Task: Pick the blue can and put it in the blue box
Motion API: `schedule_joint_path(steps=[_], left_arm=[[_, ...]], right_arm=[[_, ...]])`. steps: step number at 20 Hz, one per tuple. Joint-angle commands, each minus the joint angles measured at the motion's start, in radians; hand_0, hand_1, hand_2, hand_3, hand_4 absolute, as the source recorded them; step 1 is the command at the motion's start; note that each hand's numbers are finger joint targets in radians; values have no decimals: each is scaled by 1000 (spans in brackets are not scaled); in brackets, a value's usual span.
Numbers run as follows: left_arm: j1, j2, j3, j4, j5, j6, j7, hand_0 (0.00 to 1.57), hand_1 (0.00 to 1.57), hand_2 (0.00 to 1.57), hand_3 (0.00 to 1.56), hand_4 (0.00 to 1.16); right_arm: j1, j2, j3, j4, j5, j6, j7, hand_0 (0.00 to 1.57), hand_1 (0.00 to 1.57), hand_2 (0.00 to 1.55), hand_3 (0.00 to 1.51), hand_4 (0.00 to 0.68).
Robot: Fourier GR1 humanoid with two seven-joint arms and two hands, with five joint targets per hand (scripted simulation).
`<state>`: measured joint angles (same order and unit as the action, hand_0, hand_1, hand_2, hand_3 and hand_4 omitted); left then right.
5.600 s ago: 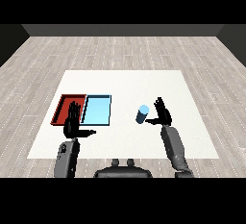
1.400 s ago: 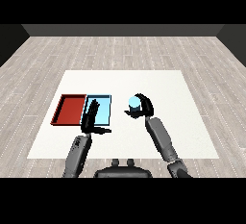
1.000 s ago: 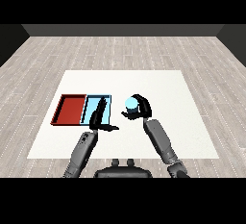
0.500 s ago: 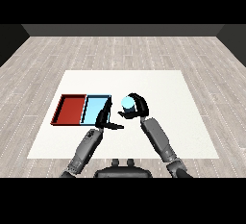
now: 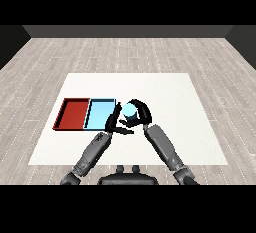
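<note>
- The right robot hand (image 5: 140, 113) curls round the blue can (image 5: 129, 110), carrying it above the desk (image 5: 165, 87); it has drifted further toward nine o'clock than half a second ago.
- The can now hangs just beside the blue tray (image 5: 100, 113), at its three o'clock edge.
- The left robot hand (image 5: 114, 123), fingers spread, has slid right, close under the can.
- The red tray (image 5: 73, 113) is unmoved.

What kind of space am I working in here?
Likely a bare test room: a white table on grey plank flooring with dark walls behind. On it lie a red tray and a light blue tray.
</note>
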<state>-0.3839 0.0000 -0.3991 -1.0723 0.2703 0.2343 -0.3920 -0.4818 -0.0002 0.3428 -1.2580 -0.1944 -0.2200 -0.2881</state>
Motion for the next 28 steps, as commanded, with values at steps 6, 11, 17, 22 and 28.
schedule_joint_path(steps=[6, 11, 17, 22, 28], left_arm=[[-43, 0, -45, 7, 71, 36, 14, 0, 0, 0, 0, 0], [40, 0, -51, -40, 1, 12, 8, 0, 0, 0, 0, 0], [-73, 0, -149, -2, 100, 110, 32, 0, 0, 0, 0, 0], [-45, 0, -108, 99, 70, 43, -136, 0, 0, 0, 0, 174], [-100, 1, -158, 110, -80, 210, -6, 322, 322, 480, 327, 181]], right_arm=[[13, 0, -27, -49, 32, 32, 44, 1398, 1398, 1434, 1397, 657], [-31, 0, 36, -5, 14, 16, 17, 1416, 1416, 1430, 1390, 653], [-40, 0, 151, -20, -17, -97, 14, 1416, 1416, 1443, 1396, 626], [-144, 0, 174, 86, -89, -126, -4, 1319, 1319, 1426, 1395, 617], [-24, 0, 193, -10, -35, -58, -19, 1460, 1460, 1467, 1398, 593]])
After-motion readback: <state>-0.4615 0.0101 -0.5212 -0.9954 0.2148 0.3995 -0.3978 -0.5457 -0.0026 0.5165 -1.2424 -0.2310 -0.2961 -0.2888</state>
